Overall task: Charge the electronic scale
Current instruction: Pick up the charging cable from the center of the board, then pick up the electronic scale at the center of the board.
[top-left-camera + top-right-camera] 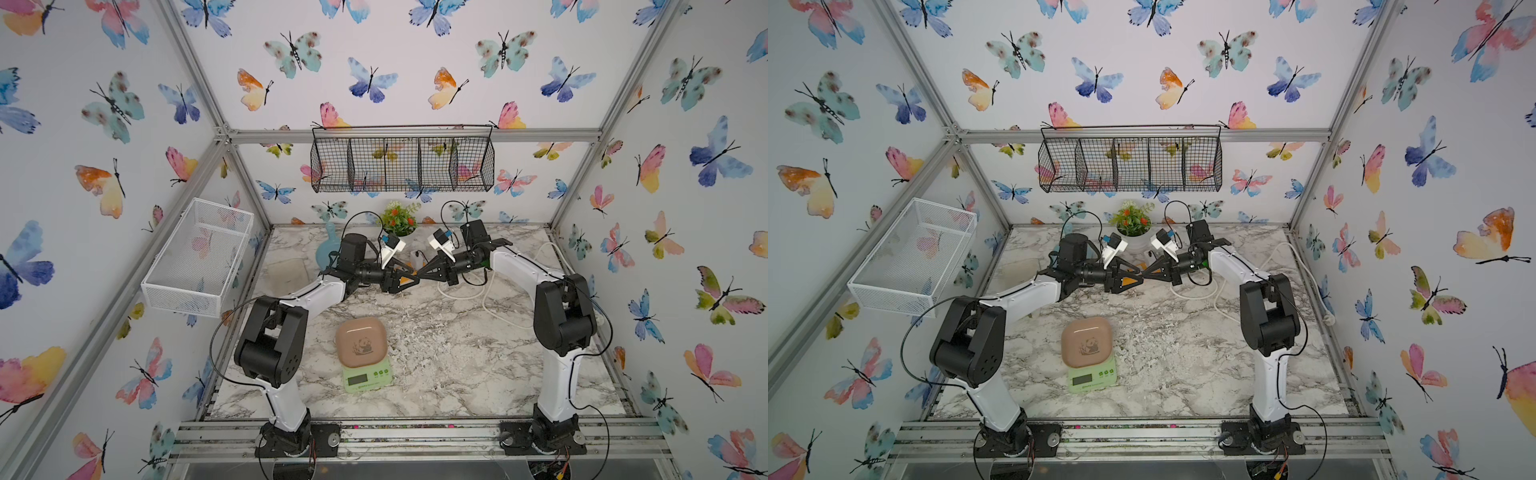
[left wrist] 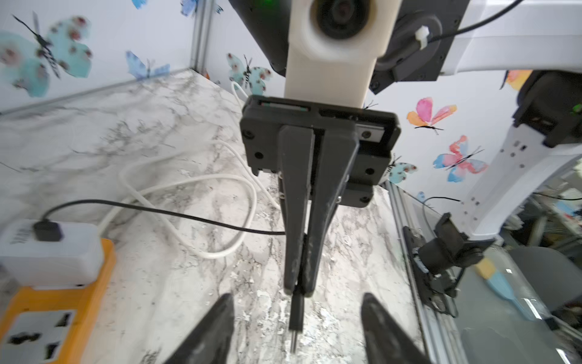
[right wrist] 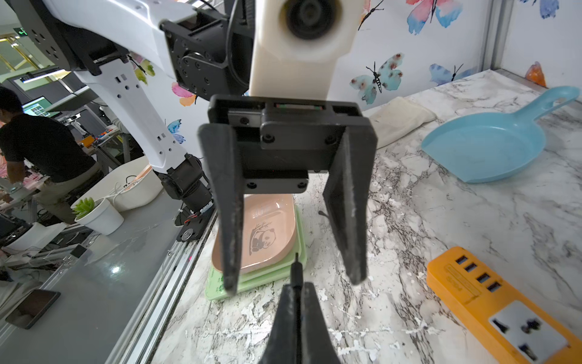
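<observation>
Right gripper (image 2: 298, 288), frame centre, pinches the black charging plug (image 2: 296, 315); left gripper (image 3: 293, 280) gapes: likely handover toward the electronic scale (image 1: 363, 353).

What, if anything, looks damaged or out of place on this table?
The marble-pattern tabletop looks scuffed: white flaked patches spread beside the electronic scale. A white cable lies in loose loops farther back. Nothing looks spilled or tipped.

Bright, even light; edges bend; wrist views seem slightly blurred.
</observation>
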Available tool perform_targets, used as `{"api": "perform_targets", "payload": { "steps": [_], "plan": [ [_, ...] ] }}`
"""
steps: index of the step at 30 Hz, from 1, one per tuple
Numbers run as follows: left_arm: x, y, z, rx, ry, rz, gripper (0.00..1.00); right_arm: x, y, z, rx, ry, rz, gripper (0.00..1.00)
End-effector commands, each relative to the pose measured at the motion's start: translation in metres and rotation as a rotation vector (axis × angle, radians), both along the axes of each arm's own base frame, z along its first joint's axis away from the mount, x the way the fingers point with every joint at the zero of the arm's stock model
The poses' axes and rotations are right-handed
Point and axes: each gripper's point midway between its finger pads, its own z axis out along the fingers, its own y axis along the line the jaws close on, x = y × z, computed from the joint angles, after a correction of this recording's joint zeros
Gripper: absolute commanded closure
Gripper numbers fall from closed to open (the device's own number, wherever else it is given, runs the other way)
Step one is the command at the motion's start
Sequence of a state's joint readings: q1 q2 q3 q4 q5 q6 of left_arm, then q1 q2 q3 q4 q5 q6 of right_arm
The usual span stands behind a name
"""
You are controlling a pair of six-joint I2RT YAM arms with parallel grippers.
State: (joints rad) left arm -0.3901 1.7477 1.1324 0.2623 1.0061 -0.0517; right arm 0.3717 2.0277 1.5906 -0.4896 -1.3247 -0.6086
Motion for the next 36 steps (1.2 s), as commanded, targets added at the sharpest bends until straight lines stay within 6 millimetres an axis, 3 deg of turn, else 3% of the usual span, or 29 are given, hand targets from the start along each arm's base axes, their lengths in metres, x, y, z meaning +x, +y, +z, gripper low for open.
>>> {"api": "perform_targets", "payload": {
  "steps": [1, 5, 9, 13, 17, 22, 30, 36],
  "plan": [
    [0.021, 0.018, 0.036, -0.041, -0.049, 0.246, 0.27, 0.009, -0.003, 0.019, 0.024, -0.023, -0.041, 0.98],
    [0.027, 0.054, 0.030, -0.033, 0.047, 0.525, 0.24, 0.016, -0.008, 0.015, 0.018, 0.003, -0.069, 0.98],
    [0.032, 0.108, -0.006, 0.121, 0.188, 0.856, 0.26, 0.022, -0.008, 0.007, -0.012, 0.032, -0.103, 0.98],
    [0.018, 0.148, -0.041, 0.302, 0.335, 1.052, 0.27, 0.024, -0.008, 0.003, -0.031, 0.056, -0.126, 0.98],
    [-0.006, 0.173, -0.072, 0.461, 0.474, 1.146, 0.24, 0.028, -0.007, 0.002, -0.028, 0.095, -0.158, 0.98],
    [-0.039, 0.194, -0.096, 0.560, 0.561, 1.196, 0.18, 0.034, -0.007, -0.002, -0.050, 0.148, -0.201, 0.98],
    [-0.082, 0.213, -0.112, 0.621, 0.643, 1.233, 0.13, 0.038, -0.006, -0.002, -0.047, 0.209, -0.232, 0.98],
    [-0.115, 0.206, -0.135, 0.628, 0.740, 1.162, 0.31, 0.037, -0.006, 0.001, -0.039, 0.224, -0.242, 0.98]
  ]
}}
